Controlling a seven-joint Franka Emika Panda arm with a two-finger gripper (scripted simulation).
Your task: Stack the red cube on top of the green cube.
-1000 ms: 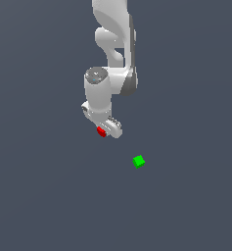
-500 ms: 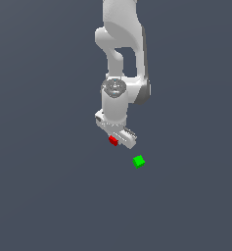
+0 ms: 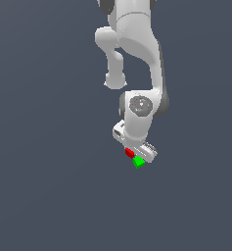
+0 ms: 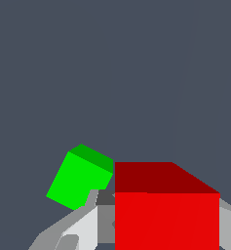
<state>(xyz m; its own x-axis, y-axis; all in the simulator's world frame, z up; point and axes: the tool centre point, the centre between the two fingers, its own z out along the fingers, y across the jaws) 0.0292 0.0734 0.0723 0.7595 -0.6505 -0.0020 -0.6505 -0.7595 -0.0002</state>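
- The red cube (image 3: 129, 152) sits clamped in the end effector (image 3: 135, 153), held off the surface (image 3: 49, 186); in the wrist view the red cube (image 4: 166, 210) fills the space between the grey fingers (image 4: 78, 229).
- The green cube (image 3: 139, 162) rests on the surface, just beside the red cube toward the exterior view's right and lower in the picture; in the wrist view the green cube (image 4: 79, 177) lies beyond one corner of the red cube, turned at an angle to it.
- Judged from this, the step in hand is the carry: the red cube is close to the green cube but not yet squarely above it.
- The next move likely calls for a small sideways shift until the red cube is centred over the green cube, then a gentle descent and release.
- No containers appear in either view.
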